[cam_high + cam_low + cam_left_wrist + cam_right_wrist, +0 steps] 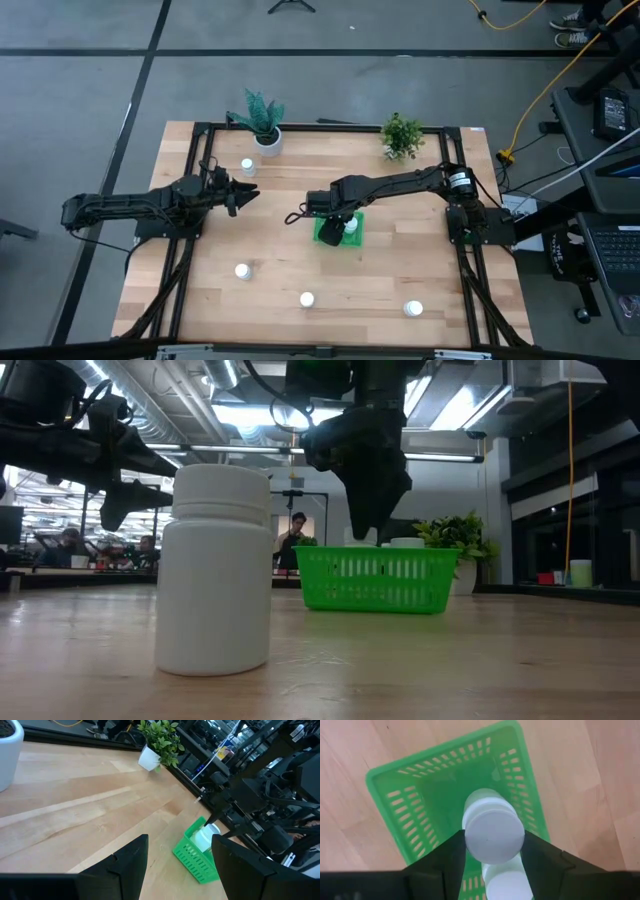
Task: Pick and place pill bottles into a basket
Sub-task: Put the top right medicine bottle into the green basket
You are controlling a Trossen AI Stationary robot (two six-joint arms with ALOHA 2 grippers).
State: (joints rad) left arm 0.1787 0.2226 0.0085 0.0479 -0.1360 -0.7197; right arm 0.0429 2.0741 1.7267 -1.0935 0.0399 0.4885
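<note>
The green basket stands at the table's middle. My right gripper points down into it, shut on a white pill bottle. A second pill bottle stands in the basket beside it. Several more bottles stand upright on the table: one at the far left and three along the near side. My left gripper waits open and level over the left side, touching nothing. My right gripper has the bottle's cap between its two fingers, one on each side, coming from above and pointing down. The bottle hangs roughly upright inside the basket. The basket wall hides whether its base stands on the basket floor.
Two potted plants stand at the far edge, one at the left and one at the right. The near middle bottle looms right before the low camera. Bare wood lies between the basket and the near bottles.
</note>
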